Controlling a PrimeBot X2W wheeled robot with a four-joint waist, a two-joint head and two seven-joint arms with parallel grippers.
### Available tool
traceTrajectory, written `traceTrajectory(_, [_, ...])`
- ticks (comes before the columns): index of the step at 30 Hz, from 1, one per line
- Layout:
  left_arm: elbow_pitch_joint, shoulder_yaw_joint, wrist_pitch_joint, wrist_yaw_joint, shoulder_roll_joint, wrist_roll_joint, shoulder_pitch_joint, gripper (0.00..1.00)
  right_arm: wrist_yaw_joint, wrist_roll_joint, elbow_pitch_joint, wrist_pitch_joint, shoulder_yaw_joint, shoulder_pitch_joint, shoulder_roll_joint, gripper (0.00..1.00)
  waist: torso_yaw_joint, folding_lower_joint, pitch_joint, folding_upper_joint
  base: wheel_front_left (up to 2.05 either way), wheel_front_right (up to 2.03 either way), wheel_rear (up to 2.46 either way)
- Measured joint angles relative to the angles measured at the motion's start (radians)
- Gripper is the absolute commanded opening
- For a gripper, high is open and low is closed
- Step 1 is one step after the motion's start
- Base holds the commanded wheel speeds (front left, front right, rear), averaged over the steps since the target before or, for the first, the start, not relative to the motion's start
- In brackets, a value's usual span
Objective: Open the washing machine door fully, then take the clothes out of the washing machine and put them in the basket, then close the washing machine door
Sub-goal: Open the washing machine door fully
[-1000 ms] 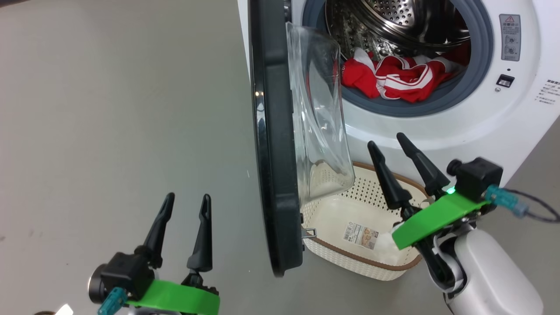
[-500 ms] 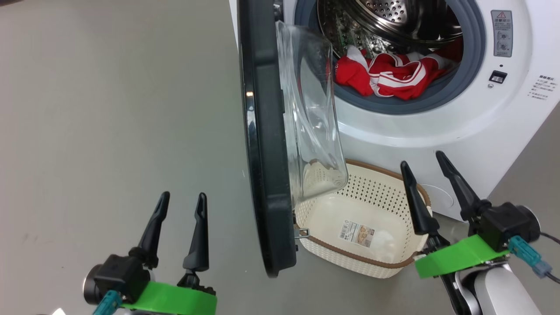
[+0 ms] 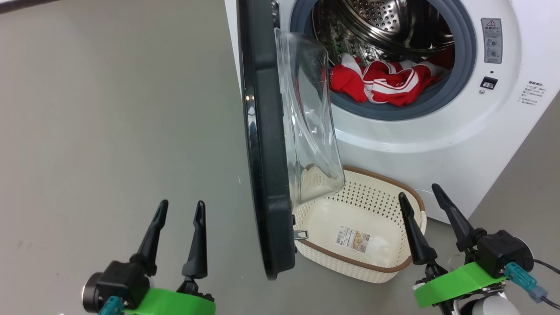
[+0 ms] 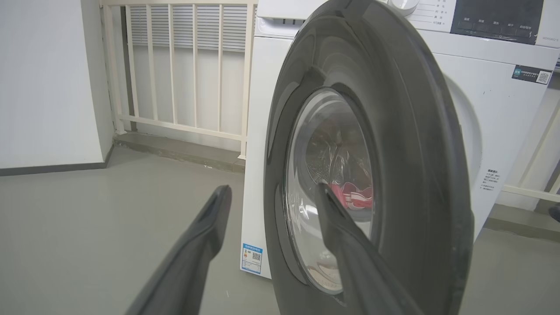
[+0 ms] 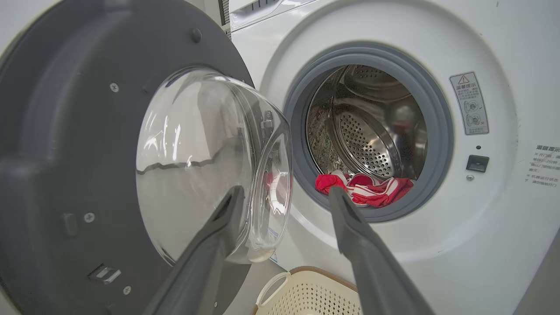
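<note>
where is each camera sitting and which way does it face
Head view: on the head, looking down and forward at the floor, the washing machine door, the basket and the clothes in the drum; left gripper and right gripper show low, jaws open.
Left wrist view: on the left wrist, facing the door's glossy outer side; own jaws at the bottom.
Right wrist view: on the right wrist, facing the door's inner side and the drum; own jaws at the bottom.
Shared: all three show door and clothes; head and right wrist views share the basket.

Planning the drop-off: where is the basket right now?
In the head view the basket sits on the floor in front of the washing machine, between the open door and the right gripper.
</note>
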Motion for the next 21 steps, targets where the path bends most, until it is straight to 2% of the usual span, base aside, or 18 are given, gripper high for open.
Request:
traceTrajectory(11, [0.022,0.001,0.000,0.000,0.000,0.002,0.015,1.00,0.000,0.011,0.000,0.000,0.002,0.013,0.001,1.00,-0.007,0.0000,-0.013,0.0000,0.00,0.00,0.00])
traceTrajectory(12, [0.024,0.001,0.000,0.000,0.000,0.002,0.015,0.69,0.000,0.012,0.001,0.000,0.002,0.013,0.001,1.00,-0.007,0.0000,-0.013,0.0000,0.00,0.00,0.00])
traceTrajectory(13, [0.024,0.002,0.000,0.000,0.000,0.002,0.015,0.27,0.000,0.014,0.001,0.000,0.002,0.013,0.001,1.00,-0.008,0.0000,-0.013,0.0000,0.00,0.00,0.00])
traceTrajectory(14, [0.024,0.002,0.000,0.000,0.000,0.002,0.015,0.00,0.000,0.015,0.001,0.000,0.002,0.013,0.001,1.00,-0.008,0.0000,-0.013,0.0000,0.00,0.00,0.00])
traceTrajectory(21, [-0.032,0.008,0.000,0.008,0.000,0.001,0.003,0.00,0.000,0.015,0.005,0.000,0.002,0.013,0.001,1.00,-0.009,0.0000,-0.012,0.0000,0.00,0.00,0.00])
